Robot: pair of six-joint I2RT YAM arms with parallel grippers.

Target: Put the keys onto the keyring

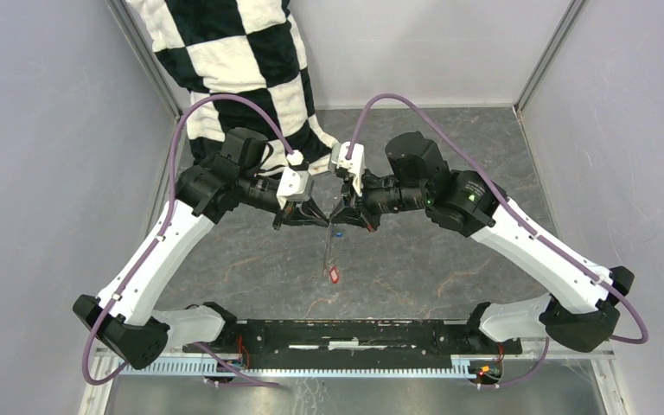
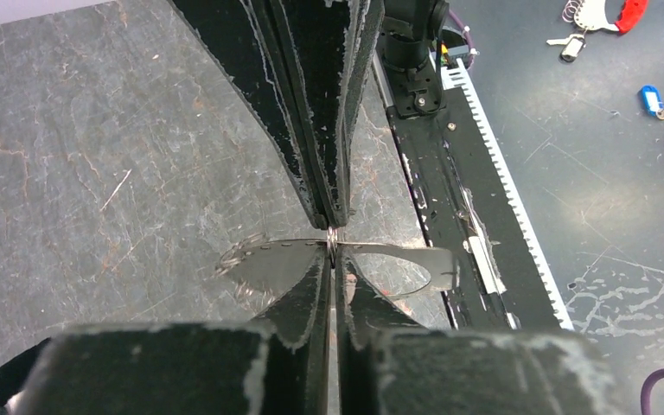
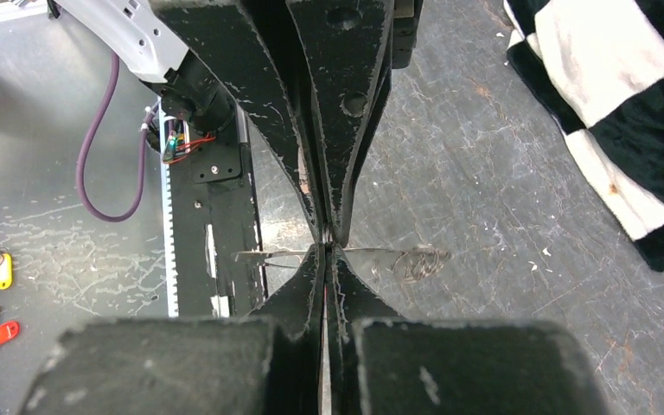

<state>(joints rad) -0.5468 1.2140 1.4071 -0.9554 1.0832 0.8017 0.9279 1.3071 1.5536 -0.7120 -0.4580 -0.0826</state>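
Left claw [image 2: 333, 259] tips sit pinched nearly shut on the keyring [image 1: 327, 251] wire, tip to tip with the right claw [image 3: 324, 255], which is clamped shut on it too. Hoop hangs edge-on below them over the table [image 1: 415, 277], red key [image 1: 335, 275] by its low end, blue key [image 1: 335, 232] near the claws. Double pinch likely steadies the hoop for threading.

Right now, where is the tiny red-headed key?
Top view: the tiny red-headed key is midway across the grey table, just nearer the robot than the small blue-headed key.
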